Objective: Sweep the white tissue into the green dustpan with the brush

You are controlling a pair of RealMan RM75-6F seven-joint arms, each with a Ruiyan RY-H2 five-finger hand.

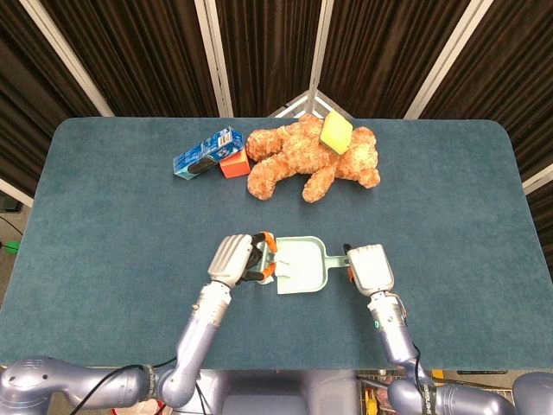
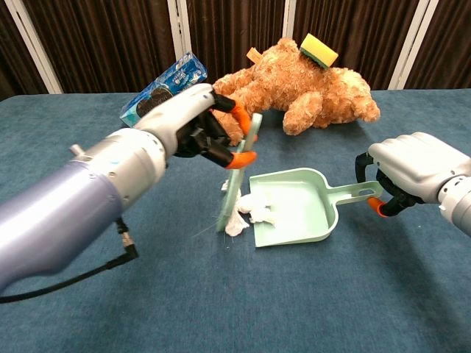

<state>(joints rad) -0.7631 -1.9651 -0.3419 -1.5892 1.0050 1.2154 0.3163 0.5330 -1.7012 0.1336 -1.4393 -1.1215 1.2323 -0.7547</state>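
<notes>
Your left hand (image 2: 195, 125) pinches the brush (image 2: 237, 176), its bristles against the white tissue (image 2: 246, 209) at the green dustpan (image 2: 298, 206) mouth. Your right hand (image 2: 416, 170) clamps the dustpan handle. All sit on a blue-carpeted table (image 1: 112, 225) (dark curtains (image 1: 138, 52) behind), with a teddy bear (image 1: 307, 160) farther back.

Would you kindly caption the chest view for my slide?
Left hand sweeps brush against white tissue at green dustpan, right hand holding its handle.
</notes>
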